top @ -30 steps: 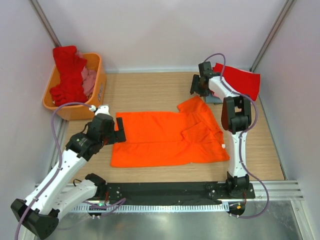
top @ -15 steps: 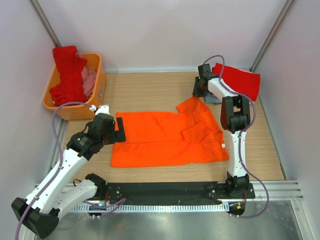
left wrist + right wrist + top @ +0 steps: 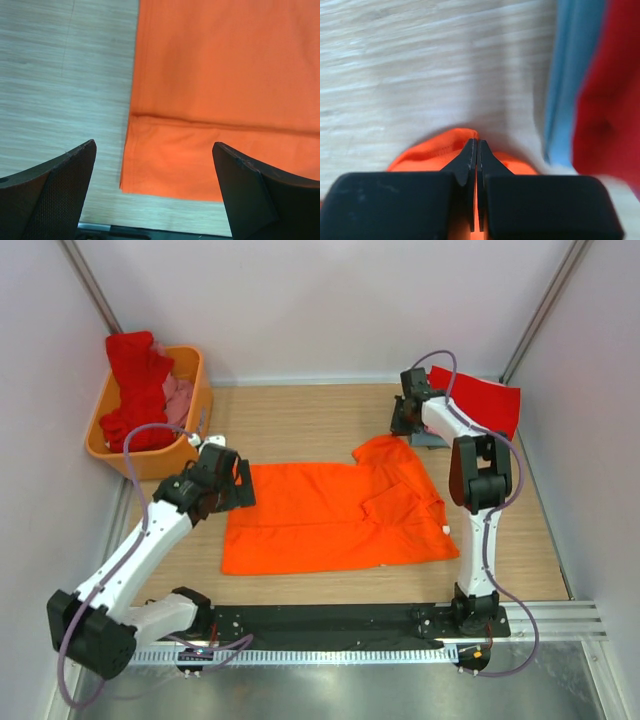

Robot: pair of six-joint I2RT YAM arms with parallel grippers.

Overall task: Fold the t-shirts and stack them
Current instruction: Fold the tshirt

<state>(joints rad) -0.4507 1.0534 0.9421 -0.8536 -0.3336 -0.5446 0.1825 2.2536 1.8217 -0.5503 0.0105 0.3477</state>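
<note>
A bright orange t-shirt [image 3: 330, 515] lies spread flat on the wooden table. My right gripper [image 3: 403, 426] is at its far right corner, shut on a pinch of the orange cloth [image 3: 435, 150]; in the right wrist view the right gripper [image 3: 477, 143] has its jaws pressed together with cloth bunched around them. My left gripper [image 3: 241, 484] hovers open over the shirt's left edge. In the left wrist view the left gripper [image 3: 152, 146] is spread wide above the shirt's hem corner [image 3: 150, 170], holding nothing. A folded red t-shirt [image 3: 485, 400] lies on a grey-blue one [image 3: 428, 438] at the far right.
An orange plastic basket [image 3: 150, 462] stands at the far left with a red shirt [image 3: 135, 390] and a pink one [image 3: 180, 400] in it. The red shirt [image 3: 610, 100] and the blue one [image 3: 567, 75] lie just right of my right gripper. White walls enclose the table.
My right gripper has closed on the orange shirt's far right corner. My left arm has swung farther out over the table, to the shirt's far left corner.
</note>
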